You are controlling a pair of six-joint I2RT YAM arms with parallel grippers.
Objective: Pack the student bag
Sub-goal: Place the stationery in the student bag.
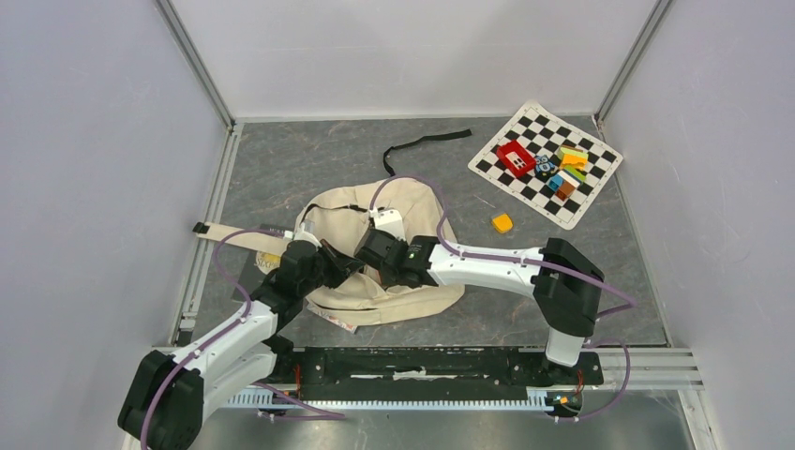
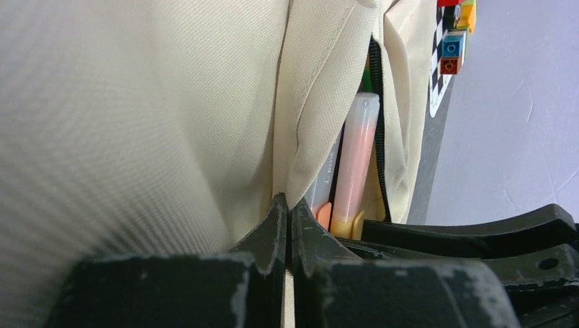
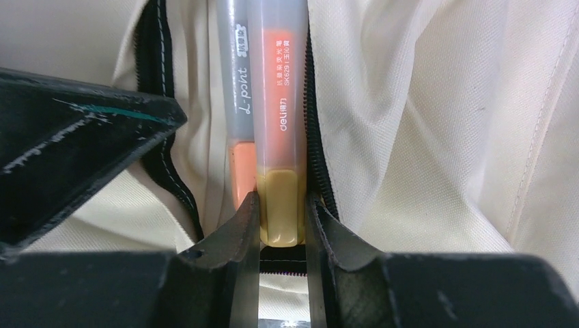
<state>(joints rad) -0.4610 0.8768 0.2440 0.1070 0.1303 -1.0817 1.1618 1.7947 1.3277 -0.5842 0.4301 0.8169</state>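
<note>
Right pincer (image 3: 281,205): clamped on highlighter (image 3: 280,102) cap end.
Axis: highlighter points straight ahead, into bag (image 3: 423,102) zip slot.
Left pincer (image 2: 289,212): closed, pinching bag hem alongside.

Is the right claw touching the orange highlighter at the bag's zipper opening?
Touching. The right wrist view shows the right claw closed on the orange highlighter: both fingers press against the sides of its tan cap, with no gap visible.
</note>
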